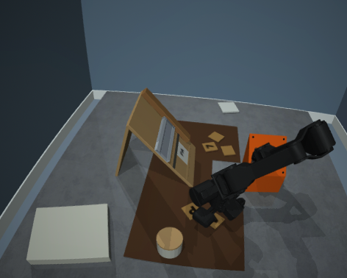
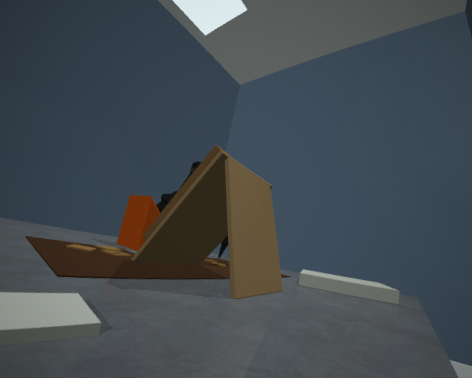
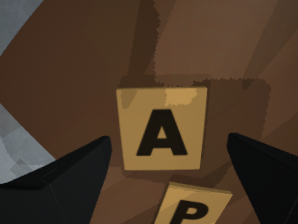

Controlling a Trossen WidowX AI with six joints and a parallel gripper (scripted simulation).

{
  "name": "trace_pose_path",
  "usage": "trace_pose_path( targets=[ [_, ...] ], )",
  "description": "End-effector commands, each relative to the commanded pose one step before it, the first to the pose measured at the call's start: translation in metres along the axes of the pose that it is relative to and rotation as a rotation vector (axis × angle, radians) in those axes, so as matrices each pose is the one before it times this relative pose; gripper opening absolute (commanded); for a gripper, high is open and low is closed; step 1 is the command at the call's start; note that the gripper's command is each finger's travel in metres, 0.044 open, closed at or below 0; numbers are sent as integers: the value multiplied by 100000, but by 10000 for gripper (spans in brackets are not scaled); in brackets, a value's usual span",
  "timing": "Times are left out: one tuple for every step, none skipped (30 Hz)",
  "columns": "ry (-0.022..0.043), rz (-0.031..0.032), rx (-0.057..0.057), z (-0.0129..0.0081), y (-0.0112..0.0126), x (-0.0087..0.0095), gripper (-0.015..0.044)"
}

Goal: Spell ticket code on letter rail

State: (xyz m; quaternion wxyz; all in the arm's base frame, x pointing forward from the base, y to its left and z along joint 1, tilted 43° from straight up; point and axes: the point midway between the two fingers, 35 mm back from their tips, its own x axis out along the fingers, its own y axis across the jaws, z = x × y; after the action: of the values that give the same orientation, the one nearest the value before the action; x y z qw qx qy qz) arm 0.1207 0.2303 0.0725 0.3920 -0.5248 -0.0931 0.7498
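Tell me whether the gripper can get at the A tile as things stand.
Probably yes. The gripper is open and holds nothing. In the wrist view the A tile lies flat on the brown mat between the two fingers. The P tile lies close beside it and could get nudged.

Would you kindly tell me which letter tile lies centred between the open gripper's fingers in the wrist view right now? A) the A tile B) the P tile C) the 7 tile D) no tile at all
A: in the wrist view the A tile sits midway between the two dark fingers of the open, empty gripper, while the P tile lies farther from the camera, lower in the frame.
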Motion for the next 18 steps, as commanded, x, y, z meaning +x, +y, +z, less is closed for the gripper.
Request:
trace_pose_path(
  targets=[
    [208,1124,1272,-143,343,748,340],
    [-7,-4,3,1,1,153,340],
    [-8,-5,4,2,2,153,340],
    [-9,-7,5,3,3,153,340],
    [-11,-9,5,5,4,153,340],
    [-12,-10,6,6,5,152,340],
    [-10,-9,5,5,4,119,340],
    [-6,-6,3,4,3,73,340],
    [-2,-2,1,1,1,24,340],
    [0,0,0,0,0,0,340],
    [0,0,0,0,0,0,340],
    [0,0,0,0,0,0,340],
    [0,0,0,0,0,0,340],
    [0,0,0,0,0,0,340],
    [0,0,0,0,0,0,340],
    [0,0,0,0,0,0,340],
    [0,0,0,0,0,0,340],
    [0,0,0,0,0,0,340]
  ],
)
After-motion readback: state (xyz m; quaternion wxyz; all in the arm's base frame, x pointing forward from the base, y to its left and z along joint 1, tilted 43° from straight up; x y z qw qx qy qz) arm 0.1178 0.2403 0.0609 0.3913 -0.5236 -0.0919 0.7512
